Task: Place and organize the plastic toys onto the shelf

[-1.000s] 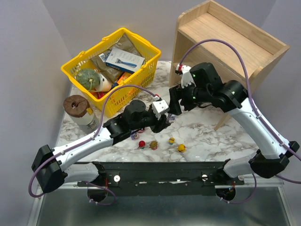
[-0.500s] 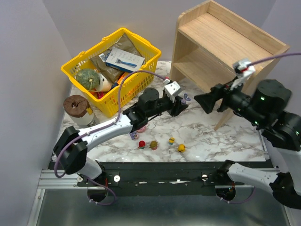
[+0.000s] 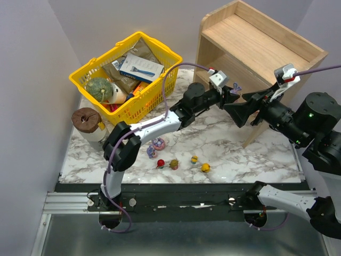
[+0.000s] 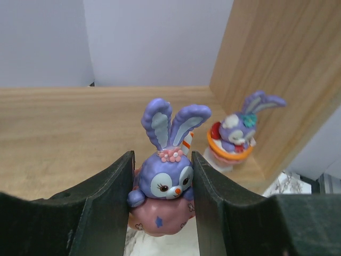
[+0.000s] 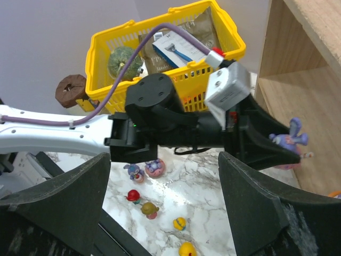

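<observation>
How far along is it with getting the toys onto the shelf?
Done: one bunny stands on the shelf's lower tier. In hand: the left jaws clamp a second bunny at that tier's front edge. Left: six toys on the table, two purple-pink, one red, one olive, two yellow. The right jaws are open and empty.
</observation>
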Controlling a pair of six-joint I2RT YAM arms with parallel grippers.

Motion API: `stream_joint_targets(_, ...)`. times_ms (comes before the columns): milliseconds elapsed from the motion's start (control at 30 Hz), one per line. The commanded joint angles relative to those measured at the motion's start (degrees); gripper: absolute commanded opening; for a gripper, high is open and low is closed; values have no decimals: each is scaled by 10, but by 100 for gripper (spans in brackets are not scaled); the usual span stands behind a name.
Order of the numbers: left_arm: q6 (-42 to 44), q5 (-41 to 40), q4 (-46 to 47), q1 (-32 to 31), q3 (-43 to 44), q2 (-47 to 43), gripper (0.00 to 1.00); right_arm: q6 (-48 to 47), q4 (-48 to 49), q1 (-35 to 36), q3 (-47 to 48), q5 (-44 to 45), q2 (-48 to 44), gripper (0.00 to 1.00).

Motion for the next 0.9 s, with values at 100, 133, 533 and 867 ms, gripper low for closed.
stream_joint_targets(100,10,-20,3,0,117,80,0,-21,-7,4,-8,10,-7,89)
stream_joint_targets(133,13,-25,3,0,121,85,0,-24,-8,3,-8,12,-7,89)
stream_joint_targets(533,76,-65,7,-5,161,149,3,-25,-29,4,-19,47,-3,89)
stream_joint_targets(867,98,-47,23,-7,146,167,19,-21,-49,4,-18,68,12,89)
